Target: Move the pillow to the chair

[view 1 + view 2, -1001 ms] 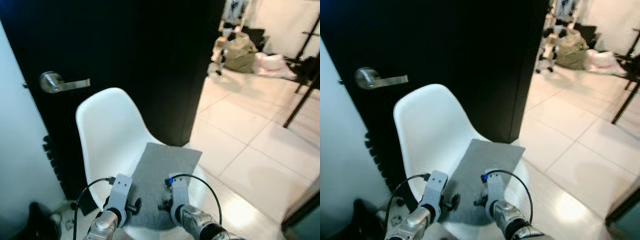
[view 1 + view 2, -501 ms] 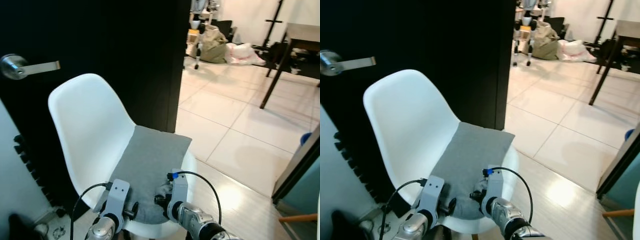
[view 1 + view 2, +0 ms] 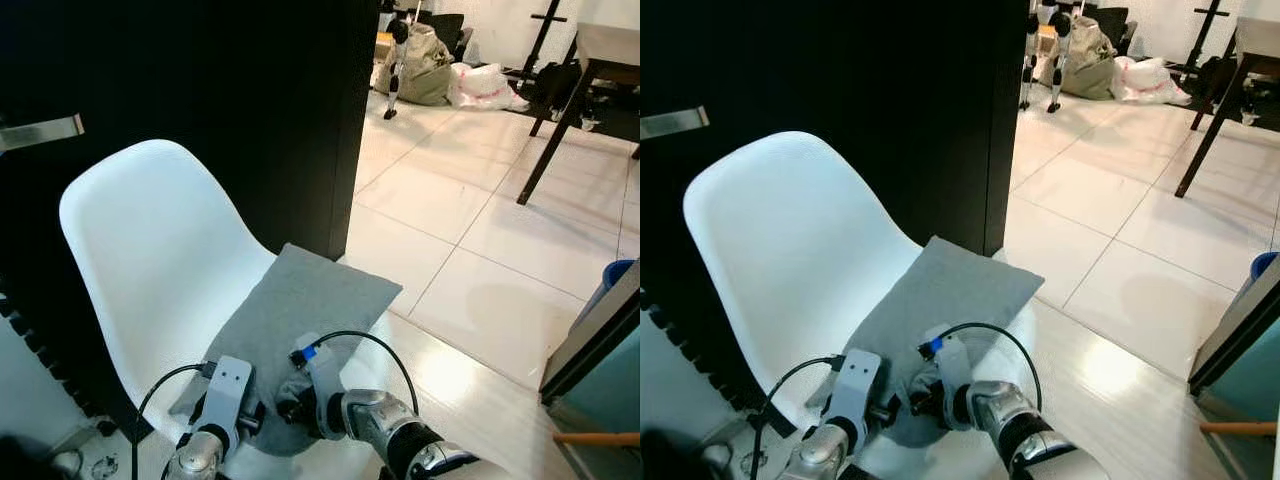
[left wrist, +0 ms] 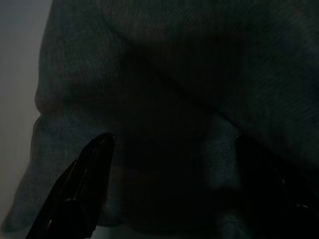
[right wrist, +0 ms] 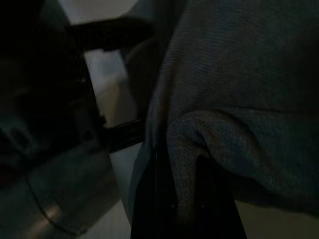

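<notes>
Closest to you, both grippers worked the near edge of the flat grey fabric pillow (image 3: pixel 300 315), which already lay on the seat of the white moulded plastic chair (image 3: pixel 150 235). Your left gripper (image 4: pixel 169 194) had its fingers spread wide, one on either side of the hem and not pinching it. Your right gripper (image 5: pixel 174 199) was closed on a fold of that cloth — the wrist camera showed the weave bunched between the black fingers.

What could have gone wrong from there, in my judgement: pulling the right arm back before the fingers let go would have dragged the pillow toward you and off the front lip of the seat. Its far corner already overhung the seat on your right, so little slack was left. The black cable (image 3: pixel 360 345) looping off the right wrist lay just above the cloth and could have snagged it.

Beyond the chair stood a black door (image 3: pixel 250 90) with a silver lever handle (image 3: pixel 40 130). Glossy pale floor tiles (image 3: pixel 470 220) ran off to your right — past a dark table leg (image 3: pixel 550 120) to bags heaped against the far wall (image 3: pixel 450 75).
</notes>
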Controlling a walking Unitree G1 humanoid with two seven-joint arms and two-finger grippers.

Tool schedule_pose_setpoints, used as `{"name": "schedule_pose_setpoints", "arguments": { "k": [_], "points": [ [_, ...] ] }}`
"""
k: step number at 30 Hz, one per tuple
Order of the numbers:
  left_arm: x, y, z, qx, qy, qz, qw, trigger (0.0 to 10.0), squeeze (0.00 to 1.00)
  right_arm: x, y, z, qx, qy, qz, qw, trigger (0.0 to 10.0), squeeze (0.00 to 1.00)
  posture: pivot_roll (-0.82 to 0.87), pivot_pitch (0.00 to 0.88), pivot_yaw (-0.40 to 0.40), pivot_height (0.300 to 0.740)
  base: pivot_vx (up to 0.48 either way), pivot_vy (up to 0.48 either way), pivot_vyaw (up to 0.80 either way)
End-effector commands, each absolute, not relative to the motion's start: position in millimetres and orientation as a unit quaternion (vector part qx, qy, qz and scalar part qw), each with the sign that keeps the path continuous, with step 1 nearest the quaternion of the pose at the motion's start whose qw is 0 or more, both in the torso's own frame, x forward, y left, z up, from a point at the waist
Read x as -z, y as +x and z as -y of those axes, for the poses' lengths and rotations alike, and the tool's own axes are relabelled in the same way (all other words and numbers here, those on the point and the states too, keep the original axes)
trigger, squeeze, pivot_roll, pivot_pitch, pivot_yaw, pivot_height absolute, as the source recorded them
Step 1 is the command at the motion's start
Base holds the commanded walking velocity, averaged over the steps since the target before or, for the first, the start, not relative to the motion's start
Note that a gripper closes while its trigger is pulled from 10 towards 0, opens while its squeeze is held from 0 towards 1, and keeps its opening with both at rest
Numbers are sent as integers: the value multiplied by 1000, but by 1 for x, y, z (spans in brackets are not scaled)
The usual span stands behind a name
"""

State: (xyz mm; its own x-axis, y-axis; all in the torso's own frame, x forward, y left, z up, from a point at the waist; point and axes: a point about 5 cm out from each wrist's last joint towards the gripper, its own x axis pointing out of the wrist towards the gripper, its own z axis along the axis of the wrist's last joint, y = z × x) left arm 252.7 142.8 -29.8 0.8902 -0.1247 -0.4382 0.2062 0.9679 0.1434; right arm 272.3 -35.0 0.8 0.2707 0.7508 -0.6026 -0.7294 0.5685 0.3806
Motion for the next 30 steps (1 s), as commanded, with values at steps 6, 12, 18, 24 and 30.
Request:
{"name": "schedule_pose_setpoints", "arguments": {
  "k": [6,12,18,24,30],
  "points": [
    [-29,296,-150,-6,112,-42,993,10000,0,12,220,-13,-598,0,-450,664,10000,0,121,0,-68,590,0,0,0],
    [-49,302,-148,-19,124,20,992,10000,0,20,222,0,-569,-18,-466,677,10000,0,121,0,-71,590,0,0,0],
    [-60,302,-153,-55,153,51,985,10000,0,24,219,10,-572,-22,-474,669,10000,0,125,0,-73,590,0,0,0],
    [-57,300,-155,-61,166,37,984,10000,0,8,215,-8,-661,45,-403,631,10000,867,124,0,-73,590,0,0,0],
    [-56,301,-151,-57,167,34,984,10000,0,-4,221,-23,-668,64,-345,657,10000,1000,119,0,-71,590,0,0,0]
  ]
}}
